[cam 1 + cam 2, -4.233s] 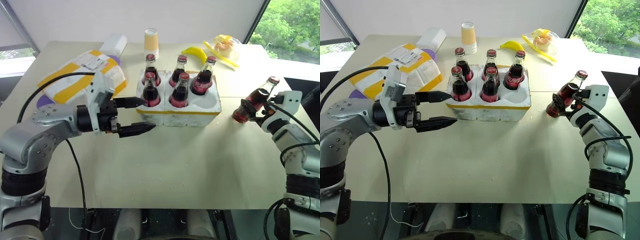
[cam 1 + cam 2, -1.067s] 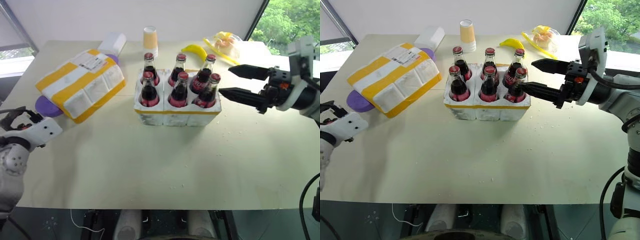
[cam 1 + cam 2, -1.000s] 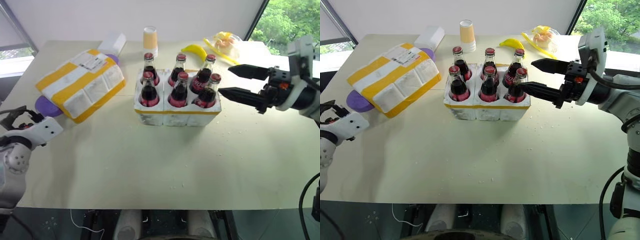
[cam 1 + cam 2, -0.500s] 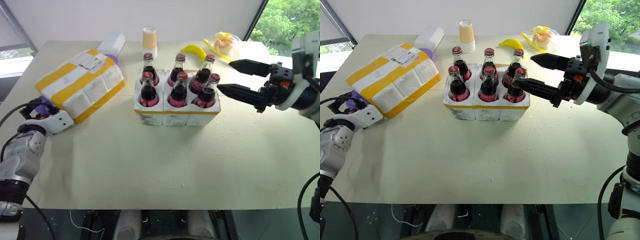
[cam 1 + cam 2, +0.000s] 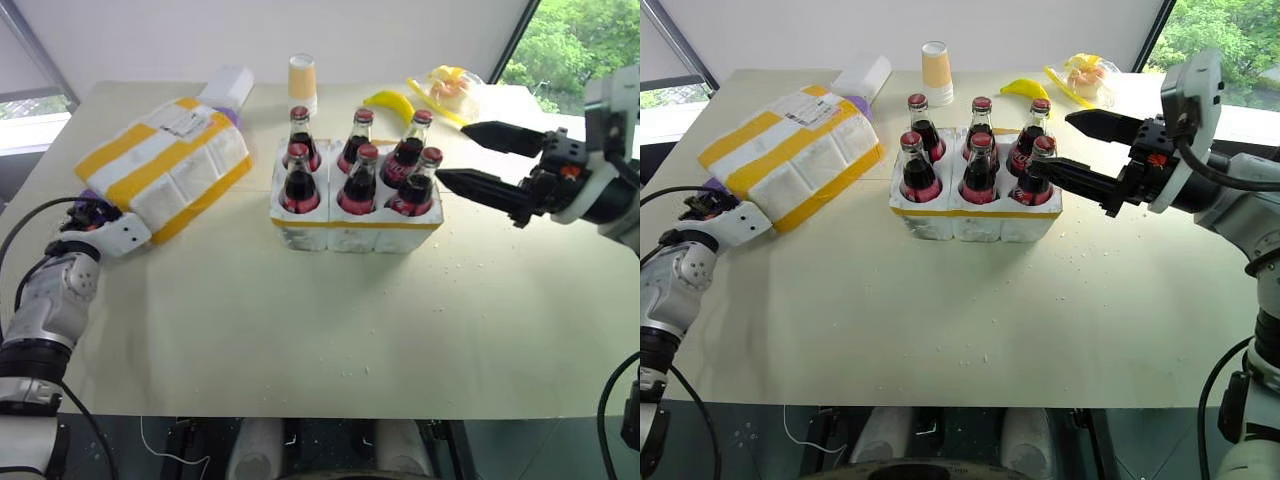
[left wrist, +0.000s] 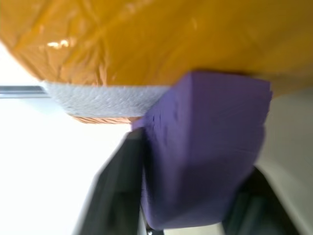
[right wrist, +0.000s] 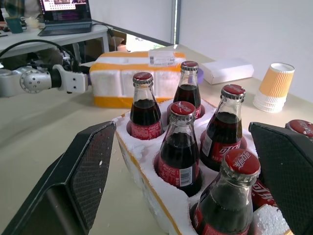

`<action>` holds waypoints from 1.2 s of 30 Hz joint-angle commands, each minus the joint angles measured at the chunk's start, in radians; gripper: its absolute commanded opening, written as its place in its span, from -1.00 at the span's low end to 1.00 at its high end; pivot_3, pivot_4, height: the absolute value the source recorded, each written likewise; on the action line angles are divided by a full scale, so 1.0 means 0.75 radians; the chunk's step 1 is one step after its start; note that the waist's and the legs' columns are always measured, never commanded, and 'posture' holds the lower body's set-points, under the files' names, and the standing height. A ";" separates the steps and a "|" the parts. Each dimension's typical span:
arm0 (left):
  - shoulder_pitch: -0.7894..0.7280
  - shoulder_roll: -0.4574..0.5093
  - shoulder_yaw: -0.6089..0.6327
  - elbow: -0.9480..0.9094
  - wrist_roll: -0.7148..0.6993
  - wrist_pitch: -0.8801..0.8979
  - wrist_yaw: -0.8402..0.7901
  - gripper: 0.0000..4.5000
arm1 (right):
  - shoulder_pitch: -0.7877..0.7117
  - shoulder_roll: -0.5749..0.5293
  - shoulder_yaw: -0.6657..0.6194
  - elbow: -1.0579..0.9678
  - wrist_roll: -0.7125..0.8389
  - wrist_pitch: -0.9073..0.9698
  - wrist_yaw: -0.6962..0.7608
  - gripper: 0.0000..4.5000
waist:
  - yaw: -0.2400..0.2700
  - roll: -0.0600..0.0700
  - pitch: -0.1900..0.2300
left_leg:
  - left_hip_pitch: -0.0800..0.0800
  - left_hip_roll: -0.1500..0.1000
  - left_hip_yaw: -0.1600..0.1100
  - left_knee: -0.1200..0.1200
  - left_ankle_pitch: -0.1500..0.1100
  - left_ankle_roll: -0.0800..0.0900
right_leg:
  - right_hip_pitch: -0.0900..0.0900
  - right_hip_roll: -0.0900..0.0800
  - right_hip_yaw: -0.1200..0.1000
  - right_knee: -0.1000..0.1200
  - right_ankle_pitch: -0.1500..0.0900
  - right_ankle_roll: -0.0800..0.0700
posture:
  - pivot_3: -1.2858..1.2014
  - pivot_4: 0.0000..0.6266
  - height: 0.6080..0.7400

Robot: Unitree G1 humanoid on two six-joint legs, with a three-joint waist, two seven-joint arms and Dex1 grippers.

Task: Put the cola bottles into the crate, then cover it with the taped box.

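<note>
Six cola bottles [image 5: 358, 180] with red caps stand in the holes of the white crate [image 5: 355, 235], which has a yellow band just below its top rim. My right gripper [image 5: 452, 153] hovers open just right of the crate, level with the bottle necks, its fingers [image 7: 83, 176] spread wide and holding nothing. The taped box [image 5: 165, 165], white with yellow stripes and a label, lies tilted at the far left on a purple pad [image 6: 205, 161]. My left gripper [image 5: 85, 212] is at the box's near left corner, shut on that purple pad below the yellow tape.
Behind the crate are a paper cup [image 5: 302, 75], a banana [image 5: 388, 100], a clear bag of food [image 5: 450, 88] and a small plain white box [image 5: 228, 85]. Styrofoam crumbs dot the table near the crate.
My left arm has swung left and down from beside the crate to the purple pad under the taped box and its gripper has shut on it. The right gripper has moved up and left from the sixth bottle, which now stands in the crate, and is open beside the crate.
</note>
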 commanded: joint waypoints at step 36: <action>-0.837 -0.074 -0.108 0.018 -0.448 -0.821 -0.884 -0.77 | 0.226 -0.126 -0.248 -0.067 0.016 0.016 0.065 1.00 | -0.001 -0.008 0.003 | 0.000 -0.001 0.002 0.008 -0.001 0.002 | 0.006 0.002 -0.002 -0.001 0.000 0.001 | 0.03 -0.52 1.00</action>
